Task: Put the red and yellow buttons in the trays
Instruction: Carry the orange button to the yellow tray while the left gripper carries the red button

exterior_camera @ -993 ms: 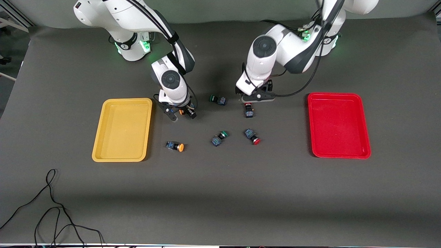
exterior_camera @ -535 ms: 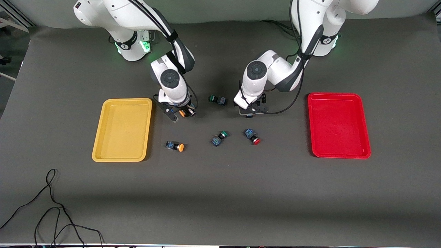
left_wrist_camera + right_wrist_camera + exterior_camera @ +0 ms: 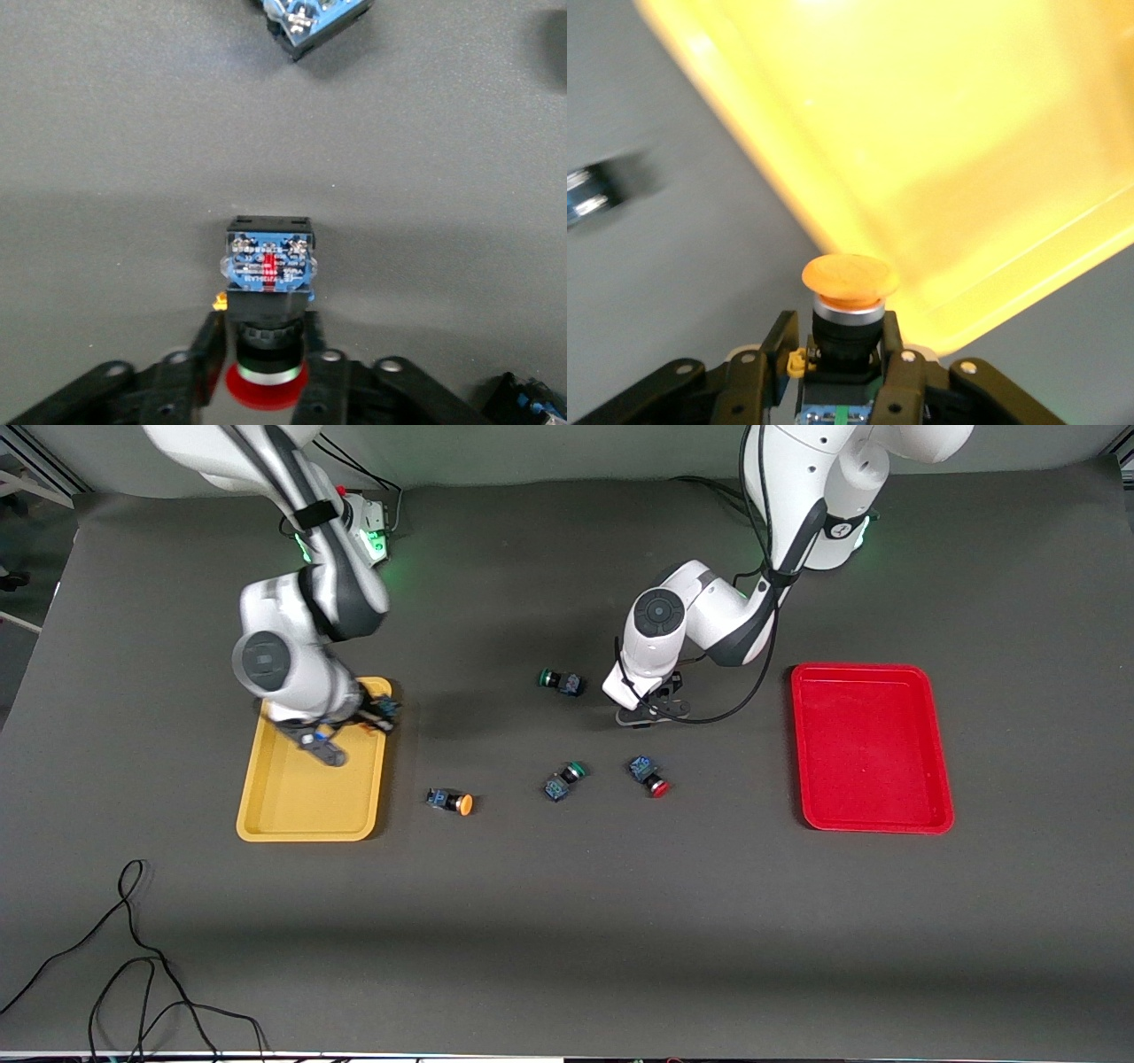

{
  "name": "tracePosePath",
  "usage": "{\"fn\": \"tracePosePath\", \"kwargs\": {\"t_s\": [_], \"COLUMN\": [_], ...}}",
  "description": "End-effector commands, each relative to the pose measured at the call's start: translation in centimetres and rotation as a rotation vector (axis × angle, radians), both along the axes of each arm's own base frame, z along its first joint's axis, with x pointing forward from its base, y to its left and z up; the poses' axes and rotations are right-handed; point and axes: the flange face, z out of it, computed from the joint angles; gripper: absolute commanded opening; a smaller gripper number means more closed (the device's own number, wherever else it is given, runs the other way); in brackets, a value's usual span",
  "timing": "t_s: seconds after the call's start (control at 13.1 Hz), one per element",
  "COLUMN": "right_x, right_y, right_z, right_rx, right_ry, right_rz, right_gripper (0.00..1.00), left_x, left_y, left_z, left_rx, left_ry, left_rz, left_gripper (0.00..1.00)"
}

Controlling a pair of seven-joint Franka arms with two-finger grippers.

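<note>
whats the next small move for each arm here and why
Probably: the right end effector, shut on a yellow button, should carry it a bit farther over the yellow tray and lower it, since the right wrist view shows it at the tray's rim. The left end effector, closing on a red button on the table, should lift it.

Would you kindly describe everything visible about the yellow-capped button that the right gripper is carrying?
The yellow-capped button has a wide, flat orange-yellow cap on a silver collar, then a dark ribbed neck and a dark body with blue showing at its base. It looks like plastic. The right gripper is shut on its neck, one black finger on each side, with the cap pointing away from the wrist. It is held in the air over the yellow tray, near the tray's rim.
</note>
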Motion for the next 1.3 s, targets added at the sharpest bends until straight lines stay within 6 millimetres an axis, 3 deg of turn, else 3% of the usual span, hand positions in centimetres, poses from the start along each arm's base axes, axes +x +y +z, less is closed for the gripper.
{"fn": "tracePosePath", "kwargs": {"t_s": [0.0,0.08,0.15,0.31,0.46,0.61,0.76,0.92,0.99,1.07,1.22], "right_x": [-0.5,-0.8,-0.8,-0.6,0.6,2.8,5.6,8.0,8.9,9.0,8.1], "right_y": [-3.6,-4.8,-5.7,-5.5,-4.6,-1.6,3.6,9.5,11.4,12.7,16.5], "right_z": [-1.2,-1.7,-1.9,-1.6,-0.1,2.4,4.6,5.0,5.1,4.5,1.7], "right_rx": [-0.032,-0.031,-0.029,-0.025,-0.02,-0.009,-0.021,0.01,0.018,0.012,-0.001], "right_ry": [0.016,0.014,0.004,-0.003,-0.032,-0.097,-0.177,-0.225,-0.241,-0.241,-0.218], "right_rz": [0.083,0.088,0.087,0.095,0.094,0.106,0.074,-0.029,-0.063,-0.073,0.011], "right_gripper": [0.21,0.53,1.0,1.0,1.0,1.0,1.0,1.0,1.0,1.0,1.0], "left_x": [0.2,0.7,1.2,2.7,4.3,5.6,8.2,10.0,10.9,11.6,12.4], "left_y": [-0.6,-0.7,-0.8,-0.4,1.4,4.3,12.0,20.8,25.0,29.0,34.8], "left_z": [0.3,1.4,3.1,8.6,14.1,17.3,19.1,19.7,19.8,19.4,16.8], "left_rx": [0.014,0.007,0.005,0.021,0.016,0.014,0.039,0.045,0.046,0.035,0.033], "left_ry": [-0.009,-0.018,-0.022,-0.009,-0.02,-0.03,0.014,0.057,0.071,0.084,0.083], "left_rz": [0.031,0.04,0.045,0.058,0.083,0.049,0.008,-0.025,-0.055,-0.08,-0.147], "left_gripper": [0.13,0.13,0.13,0.13,0.13,0.11,0.11,0.11,0.11,0.11,0.11]}}
